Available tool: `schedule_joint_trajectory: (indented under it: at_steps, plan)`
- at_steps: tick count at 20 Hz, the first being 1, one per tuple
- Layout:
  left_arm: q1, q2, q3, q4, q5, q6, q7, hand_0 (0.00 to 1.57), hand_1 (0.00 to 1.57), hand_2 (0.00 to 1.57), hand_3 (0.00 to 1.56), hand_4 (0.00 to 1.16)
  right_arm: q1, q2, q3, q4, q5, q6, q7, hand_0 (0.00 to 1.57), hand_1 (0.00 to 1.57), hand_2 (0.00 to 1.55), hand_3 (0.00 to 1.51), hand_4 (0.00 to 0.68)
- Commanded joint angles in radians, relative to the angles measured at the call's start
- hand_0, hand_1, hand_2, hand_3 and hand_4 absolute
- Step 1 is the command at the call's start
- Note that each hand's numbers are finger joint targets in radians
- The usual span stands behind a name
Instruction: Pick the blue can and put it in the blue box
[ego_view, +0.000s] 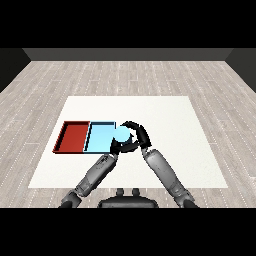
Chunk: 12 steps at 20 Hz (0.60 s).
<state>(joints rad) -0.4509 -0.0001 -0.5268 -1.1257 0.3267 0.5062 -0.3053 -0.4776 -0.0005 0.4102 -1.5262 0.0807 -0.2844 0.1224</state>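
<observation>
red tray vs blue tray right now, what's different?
Colour: the red tray is red, the light blue tray pale blue. Position: red lies left, blue beside it, nearer the hands. The right hand holds the blue can at the blue tray's right edge; nothing is near the red. Both are shallow and rectangular.

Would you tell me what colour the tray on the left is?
Red tray, with a dark rim; the head view shows it, beside the light blue tray.

Two trays are lying side by side on the table (165, 150), left of its middle. One tray (64, 137) is sitting to the left, the other tray (97, 140) just right of it, their long sides touching.
</observation>
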Motion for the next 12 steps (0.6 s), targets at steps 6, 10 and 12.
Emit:
schedule_joint_trajectory:
  at_steps: [6,10,12]
  plan:
    - [0.034,0.000,0.033,-0.047,-0.047,-0.006,-0.031,1.57,1.57,1.57,1.49,1.13,0.030,0.000,-0.014,-0.036,0.054,0.032,0.028,0.00,0.00,0.00,0.00,0.000]
    - [0.079,0.005,0.059,-0.053,-0.093,-0.027,-0.032,1.57,1.57,1.57,1.49,1.13,0.010,0.000,-0.020,-0.038,0.046,0.064,0.043,0.00,0.00,0.00,0.00,0.000]
    - [0.015,0.000,0.056,-0.038,-0.084,-0.004,0.012,1.57,1.57,1.57,1.49,1.13,0.030,0.000,-0.081,0.047,-0.001,0.074,-0.066,0.00,0.00,0.00,0.00,0.000]
